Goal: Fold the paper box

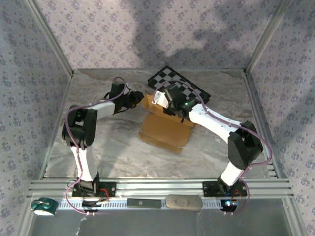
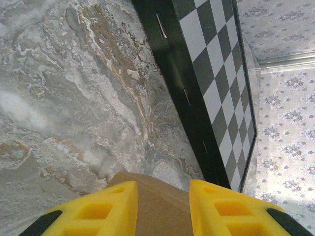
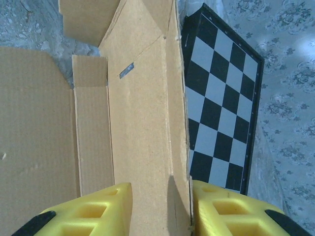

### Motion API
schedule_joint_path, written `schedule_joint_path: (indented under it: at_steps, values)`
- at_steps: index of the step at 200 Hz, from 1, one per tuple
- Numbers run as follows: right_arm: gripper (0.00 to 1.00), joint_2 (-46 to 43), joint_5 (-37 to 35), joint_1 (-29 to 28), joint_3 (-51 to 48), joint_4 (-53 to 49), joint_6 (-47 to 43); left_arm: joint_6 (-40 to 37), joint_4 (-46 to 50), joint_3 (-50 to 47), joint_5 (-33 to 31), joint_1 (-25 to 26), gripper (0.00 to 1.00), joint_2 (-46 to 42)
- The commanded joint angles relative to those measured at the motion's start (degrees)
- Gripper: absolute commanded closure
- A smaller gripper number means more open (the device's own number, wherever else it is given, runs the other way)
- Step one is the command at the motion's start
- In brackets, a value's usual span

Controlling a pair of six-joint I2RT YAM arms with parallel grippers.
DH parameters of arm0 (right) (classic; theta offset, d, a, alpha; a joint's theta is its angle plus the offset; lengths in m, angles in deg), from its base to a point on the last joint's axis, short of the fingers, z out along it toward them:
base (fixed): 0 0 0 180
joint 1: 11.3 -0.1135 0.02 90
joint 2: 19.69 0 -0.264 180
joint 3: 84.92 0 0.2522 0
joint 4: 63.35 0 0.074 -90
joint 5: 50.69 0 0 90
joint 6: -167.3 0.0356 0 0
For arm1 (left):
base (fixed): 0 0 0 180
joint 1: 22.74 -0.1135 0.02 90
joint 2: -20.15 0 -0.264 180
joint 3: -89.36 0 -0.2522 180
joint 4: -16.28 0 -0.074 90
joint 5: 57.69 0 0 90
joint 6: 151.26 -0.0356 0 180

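The right claw (image 3: pixel 161 201) has its two yellow fingers (image 3: pixel 93 211) standing apart, open, with nothing pinched. A raised panel of the paper box (image 3: pixel 142 123) runs up through the gap between them. The panel's edge lies against the finger nearer the checkered board (image 3: pixel 221 98), and the board sits just beyond that edge. On the side of the panel away from the board, a narrow flap and a wide flat sheet of the same tan cardboard spread out.

The left claw (image 2: pixel 162 196) also has its yellow fingers parted, with a tan cardboard surface filling the space between them. I cannot tell whether they press on it or just sit over it. Past its fingertips lies the marbled grey table (image 2: pixel 74 98), then the board's black rim.

From above, the box lies partly unfolded on the table, just in front of the board on the side toward the arm bases. Its far edge is just short of the board's near edge. Both claws meet at that far edge, the left one at the corner to the left of the board.
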Motion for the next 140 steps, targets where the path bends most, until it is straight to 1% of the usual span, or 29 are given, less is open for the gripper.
schedule_joint_path:
  at_steps: [1,32,84,101,140]
  values:
    - [0.68,-1.45,-1.02,-0.73,-0.69,0.24,-0.62,0.90,-0.92,0.50,0.38,0.48,0.68,-1.76]
    - [0.72,-1.65,-1.53,-1.07,-0.96,0.49,-0.44,1.80,-1.27,0.10,0.33,0.73,0.68,-2.01]
    - [0.83,-1.63,-1.90,-1.62,-1.09,0.79,-0.58,2.61,-1.93,-0.35,0.61,1.17,0.68,-1.97]
    - [0.87,-1.23,-1.98,-1.57,-1.40,0.93,-0.81,2.62,-1.64,0.37,0.76,1.17,0.66,-1.28]
    - [0.92,0.45,-2.99,-1.29,-1.45,1.28,-1.70,3.34,0.65,3.26,3.34,1.26,0.65,1.07]
